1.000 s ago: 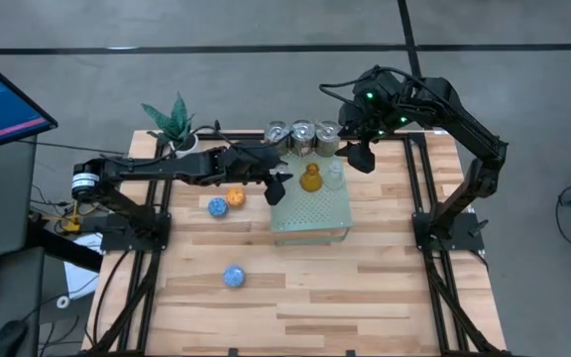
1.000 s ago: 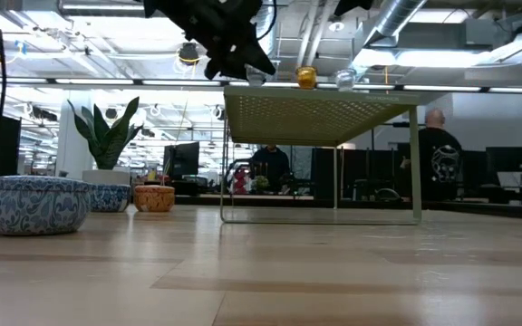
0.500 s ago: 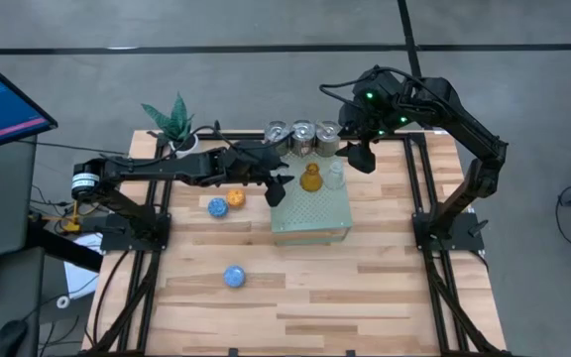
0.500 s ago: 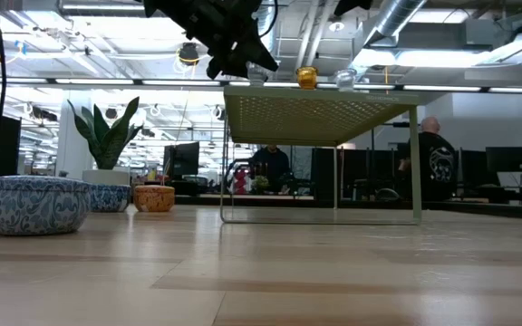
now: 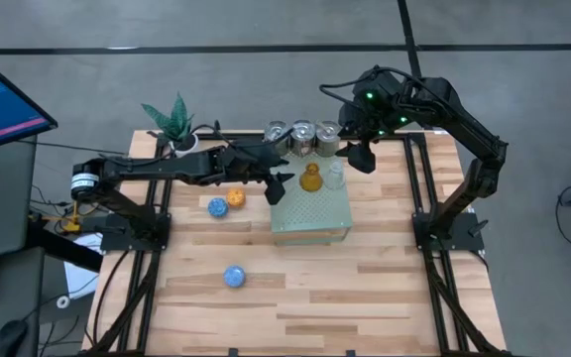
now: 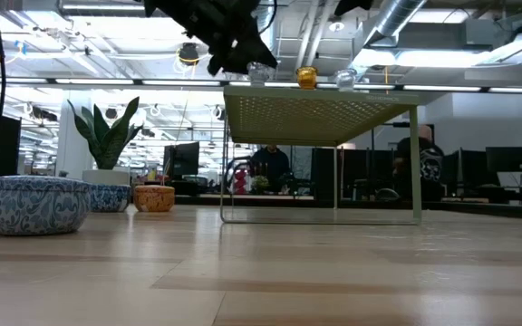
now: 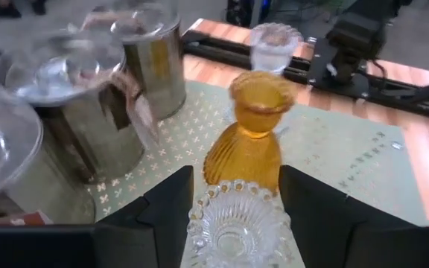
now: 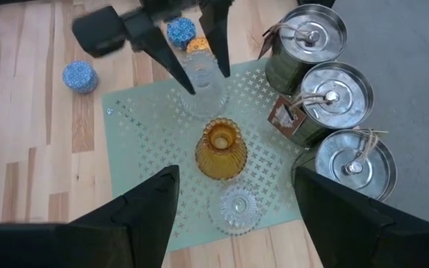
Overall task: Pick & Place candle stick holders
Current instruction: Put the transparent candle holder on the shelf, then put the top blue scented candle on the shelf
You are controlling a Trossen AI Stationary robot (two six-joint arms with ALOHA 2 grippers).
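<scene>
I am seeing my left claw (image 7: pixel 237 205) sitting over the left edge of the pale-green perforated block (image 5: pixel 311 209), its fingers spread on either side of a clear glass holder (image 7: pixel 238 227) — the fingers flanking it, though I cannot tell whether they are touching the glass. Just beyond that claw the amber glass holder (image 7: pixel 250 130) is standing upright on the block, and past it a second clear glass holder (image 7: pixel 273 46) is standing near the far edge. Off to one side of the claw, three silver metal cups (image 5: pixel 303 136) are standing in a row. My right claw (image 8: pixel 233 193) is hovering wide open above the block, looking straight down on the amber piece. In front of the left arm, an orange round holder (image 5: pixel 235 198) and a blue one (image 5: pixel 217 206) are resting side by side on the worktop (image 5: pixel 385 288) — another blue holder (image 5: pixel 234 276) is sitting well apart from both claws.
</scene>
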